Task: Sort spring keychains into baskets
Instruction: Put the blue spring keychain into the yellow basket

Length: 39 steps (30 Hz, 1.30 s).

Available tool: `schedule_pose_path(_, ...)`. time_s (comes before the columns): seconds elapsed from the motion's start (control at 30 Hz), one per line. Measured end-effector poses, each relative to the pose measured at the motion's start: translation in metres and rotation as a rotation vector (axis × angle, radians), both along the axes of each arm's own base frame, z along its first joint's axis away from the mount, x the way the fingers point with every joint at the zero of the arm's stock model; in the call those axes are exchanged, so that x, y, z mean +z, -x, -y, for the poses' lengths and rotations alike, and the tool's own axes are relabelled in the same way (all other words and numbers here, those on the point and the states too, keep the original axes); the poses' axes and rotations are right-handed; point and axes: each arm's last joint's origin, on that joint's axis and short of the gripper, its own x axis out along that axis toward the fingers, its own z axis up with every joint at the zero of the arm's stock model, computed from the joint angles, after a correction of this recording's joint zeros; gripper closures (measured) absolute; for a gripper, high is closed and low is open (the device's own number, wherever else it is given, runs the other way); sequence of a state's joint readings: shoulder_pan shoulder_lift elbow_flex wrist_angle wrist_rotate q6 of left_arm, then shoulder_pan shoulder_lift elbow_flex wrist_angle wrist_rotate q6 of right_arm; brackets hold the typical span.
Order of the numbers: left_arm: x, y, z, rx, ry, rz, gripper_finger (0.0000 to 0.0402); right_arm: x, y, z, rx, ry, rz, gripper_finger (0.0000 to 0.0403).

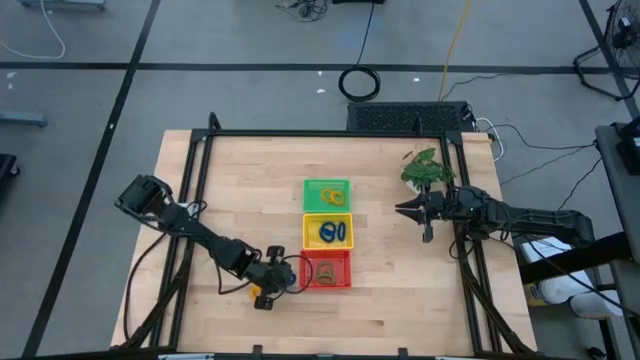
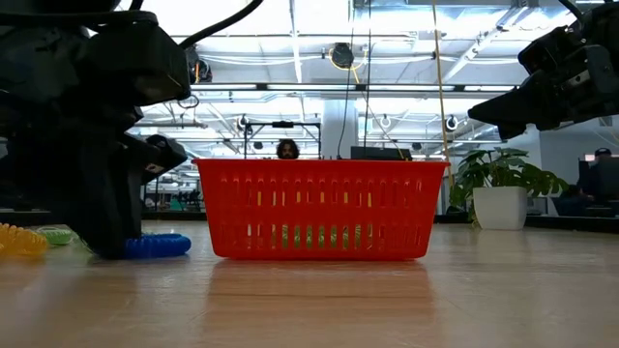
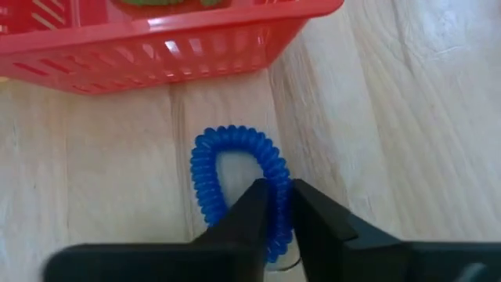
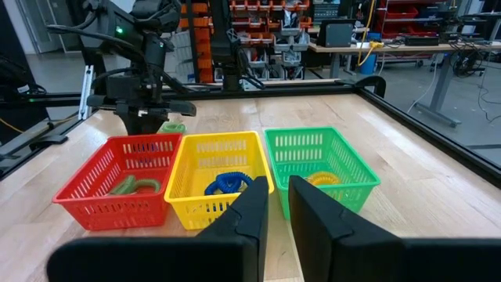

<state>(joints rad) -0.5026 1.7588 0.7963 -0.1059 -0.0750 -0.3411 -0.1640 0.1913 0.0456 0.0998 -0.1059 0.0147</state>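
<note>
The red basket (image 1: 326, 271) serves as the landmark: it stands on the worktop (image 1: 400, 300) at the near end of a row of three, with the yellow basket (image 1: 328, 231) touching its far side and the green basket (image 1: 327, 195) beyond that. Inside the red basket lie green spring keychains (image 4: 135, 186); the yellow basket holds blue ones (image 4: 228, 185) and the green basket orange-yellow ones (image 4: 322, 179).

Just beside the red basket's left wall, the left gripper (image 3: 280, 205) is down at the worktop, its fingers pinched onto the coil of a blue spring keychain (image 3: 235, 176) that lies flat on the wood, apart from the basket wall. In the low view this blue loop (image 2: 155, 246) lies against the dark gripper, with an orange-yellow keychain (image 2: 21, 240) and a green one (image 2: 58, 235) farther out from the basket on the same side.

The right gripper (image 1: 405, 211) hovers well to the right of the row, level with the yellow basket, its fingers drawn nearly together and holding nothing. Beyond it, near the worktop's far right corner, is a green leafy plant (image 1: 428, 167). A large black cable coil (image 1: 359, 83) lies on the floor past the far edge.
</note>
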Motion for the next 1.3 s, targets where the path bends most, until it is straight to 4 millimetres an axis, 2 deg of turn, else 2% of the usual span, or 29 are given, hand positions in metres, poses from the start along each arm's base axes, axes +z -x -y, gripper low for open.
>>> schedule_pose_path(0.07, 0.0, 0.0, 0.0, -0.006, -0.004, 0.0, 0.0377, 0.0, 0.0, 0.0, 0.0, 0.0, 0.0, 0.0362)
schedule_pose_path(0.13, 0.0, 0.0, 0.0, -0.008, 0.001, -0.004, 0.0387, 0.0, 0.0, 0.0, 0.0, 0.0, 0.0, 0.0363)
schedule_pose_path(0.33, -0.001, 0.0, 0.0, -0.012, 0.007, -0.008, 0.0354, 0.0, 0.0, 0.0, 0.0, 0.0, 0.0, 0.0363)
schedule_pose_path(0.63, -0.001, 0.001, 0.0, -0.026, 0.007, -0.011, 0.0387, 0.0, 0.0, 0.0, 0.0, 0.0, 0.0, 0.0362)
schedule_pose_path(0.9, 0.0, 0.001, 0.001, -0.041, 0.002, -0.005, 0.0365, 0.0, 0.0, 0.0, 0.0, 0.0, 0.0, 0.0364)
schedule_pose_path(1.13, 0.027, 0.007, -0.003, -0.082, 0.005, 0.064, 0.0378, 0.0, 0.0, 0.0, 0.0, 0.0, 0.0, 0.0365)
schedule_pose_path(1.3, 0.05, 0.014, -0.009, -0.043, -0.028, 0.113, 0.0371, 0.0, 0.0, 0.0, 0.0, 0.0, 0.0, 0.0364)
